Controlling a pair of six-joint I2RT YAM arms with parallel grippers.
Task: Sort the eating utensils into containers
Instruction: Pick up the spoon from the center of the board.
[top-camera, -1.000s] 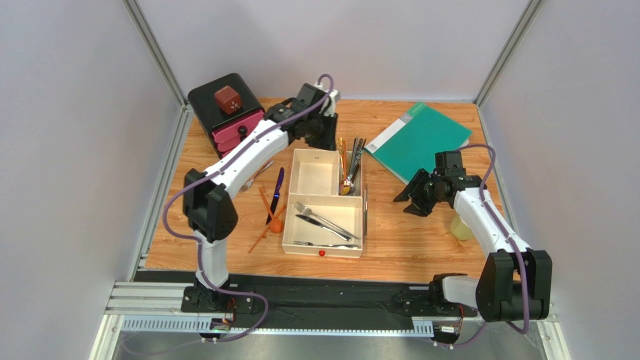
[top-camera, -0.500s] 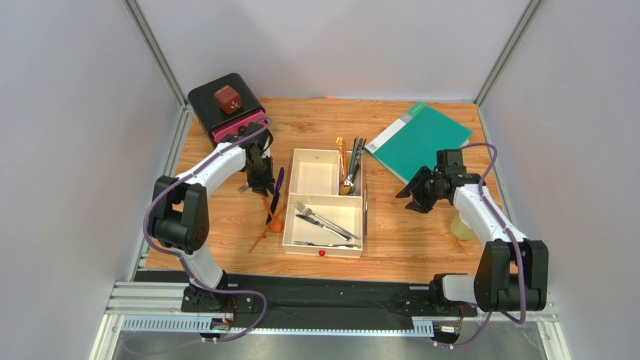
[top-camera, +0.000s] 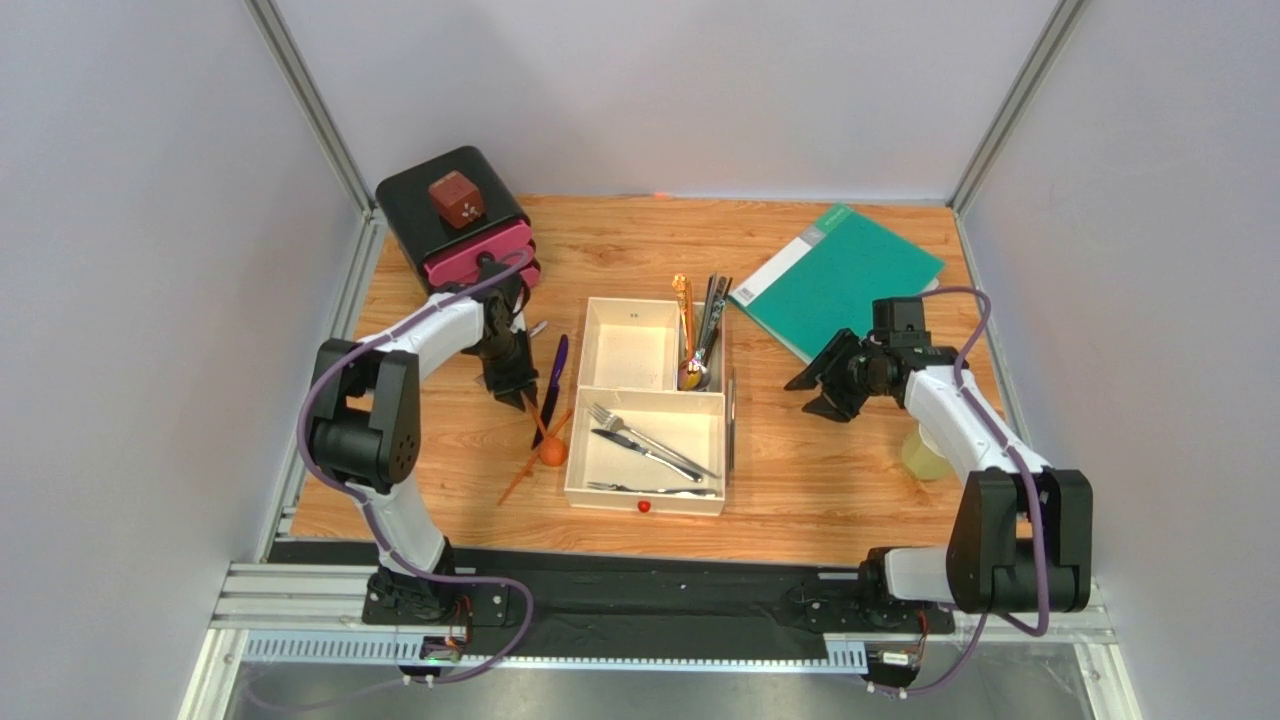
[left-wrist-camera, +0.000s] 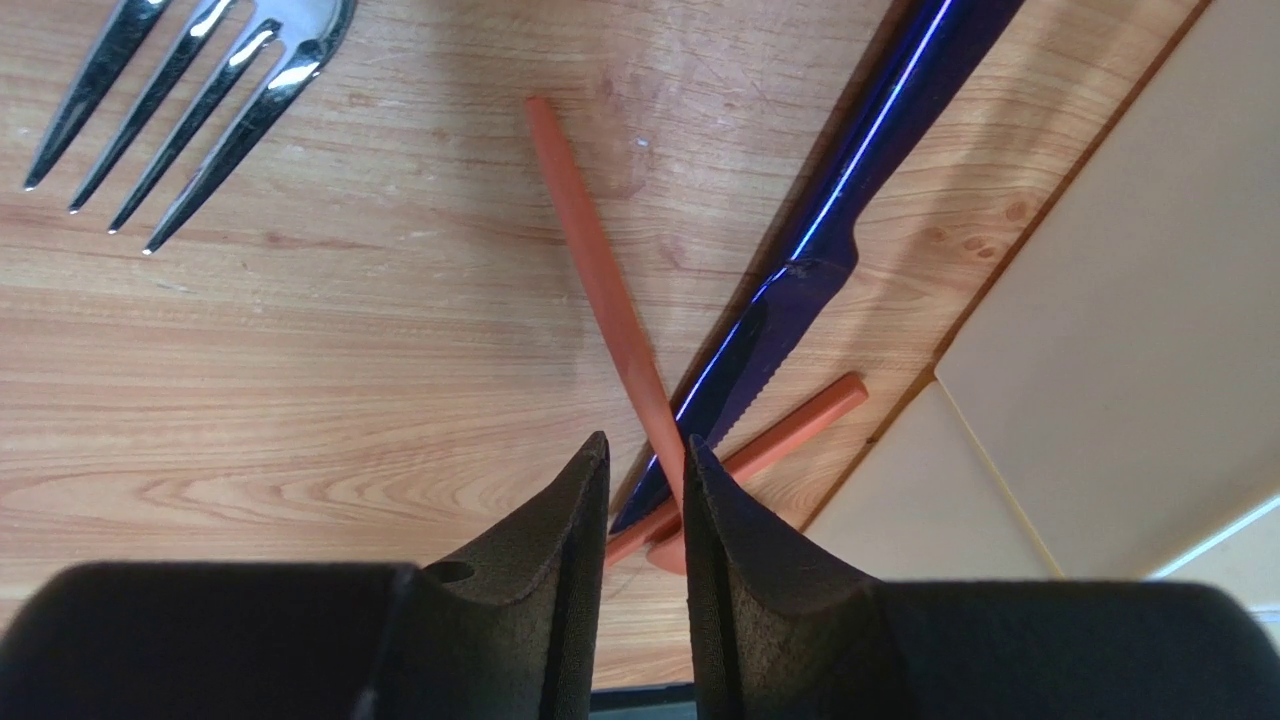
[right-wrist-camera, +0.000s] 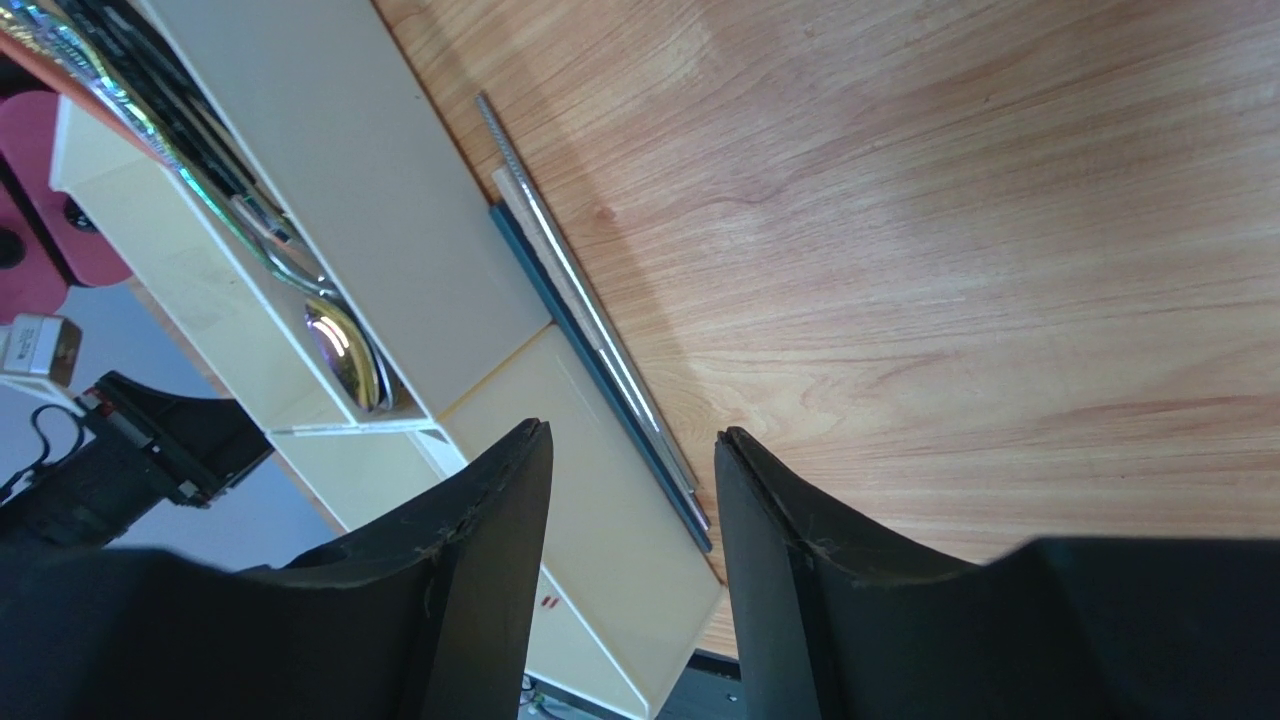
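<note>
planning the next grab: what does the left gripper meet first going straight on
Most likely the orange spoon, lying in line with the gap between the jaws of the left gripper; the blue-purple knife lies just beside it.

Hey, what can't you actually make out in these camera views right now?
Left wrist view: whether the left gripper pinches the orange spoon; its fingers cover the contact.
Left wrist view: the fork handle, cut off by the top edge.
Top view: the yellow cup, partly behind the right arm.
</note>
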